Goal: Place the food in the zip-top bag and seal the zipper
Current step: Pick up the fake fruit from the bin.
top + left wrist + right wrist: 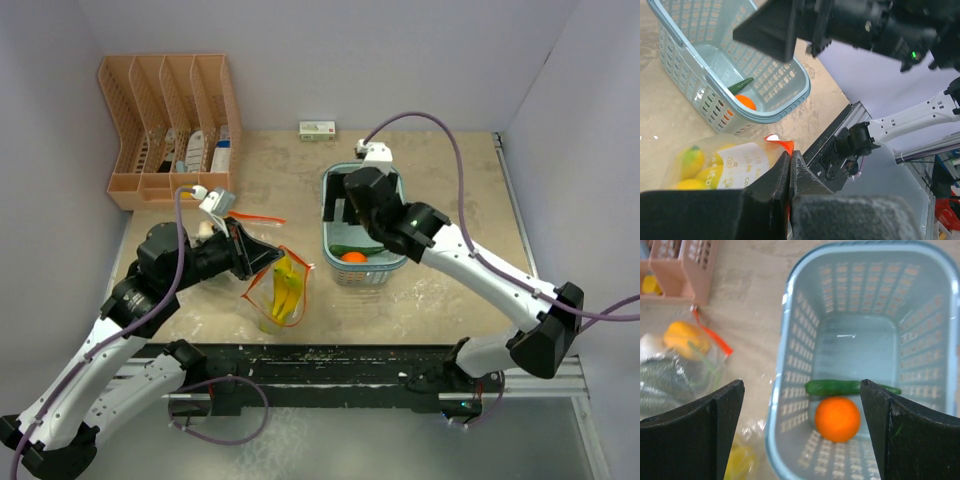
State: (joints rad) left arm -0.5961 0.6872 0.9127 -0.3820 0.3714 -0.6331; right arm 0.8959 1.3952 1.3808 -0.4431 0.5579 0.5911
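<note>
My right gripper [801,385] was wide open, hanging over the basket [790,300]. The orange fruit [837,419] and the long green vegetable [850,387] lay side by side right under my fingers. My left gripper [790,162] was clamped on the rim of the zip-top bag [735,167], with the bananas [690,162] already inside, just beyond its tips. The fruit looked light, smooth and prone to rolling, so I'd squeeze it across the widest part. The vegetable seemed stiff, so I'd grab that one mid-length.

Both arms [490,275] have white links, black joints and trailing purple cables [420,115].
</note>
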